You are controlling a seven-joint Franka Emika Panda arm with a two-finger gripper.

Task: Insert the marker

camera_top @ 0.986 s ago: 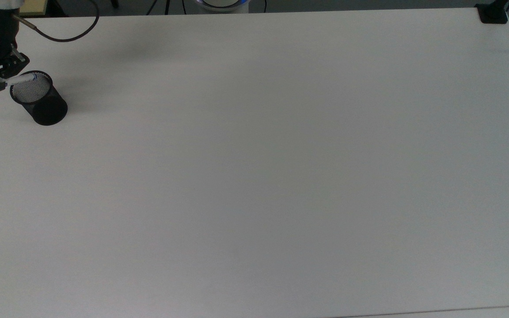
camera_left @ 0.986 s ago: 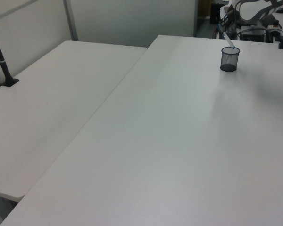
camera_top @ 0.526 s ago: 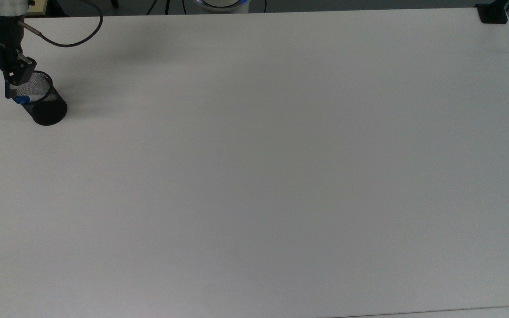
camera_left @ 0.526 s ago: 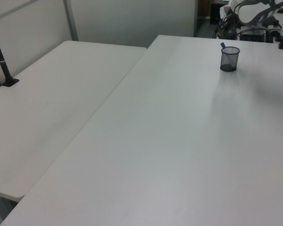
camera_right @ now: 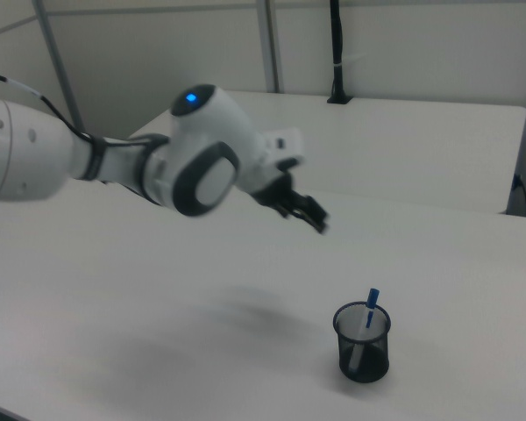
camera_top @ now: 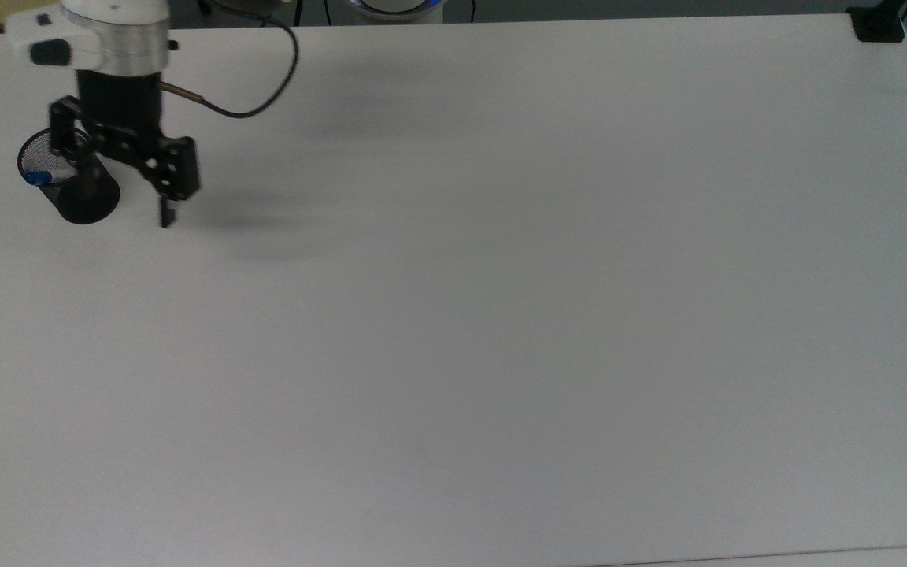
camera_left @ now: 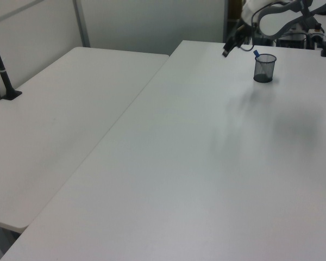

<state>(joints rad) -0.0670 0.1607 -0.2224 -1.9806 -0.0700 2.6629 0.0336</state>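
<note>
— Where is the marker (camera_right: 368, 317) and how does it point?

— I see it inside the black mesh cup (camera_right: 362, 344), near a far corner of the desk (camera_top: 501, 315) in the top view. Its long axis is almost upright, a little tilted, with the blue cap up above the rim.

— And the gripper (camera_top: 124, 177)?

— It hangs above the desk beside the cup, apart from it. The fingers are spread wide and hold nothing.

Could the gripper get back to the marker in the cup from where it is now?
Probably yes. The marker stands in the mesh cup with its blue cap above the rim, and the gripper hangs open beside the cup with nothing between them.
</note>
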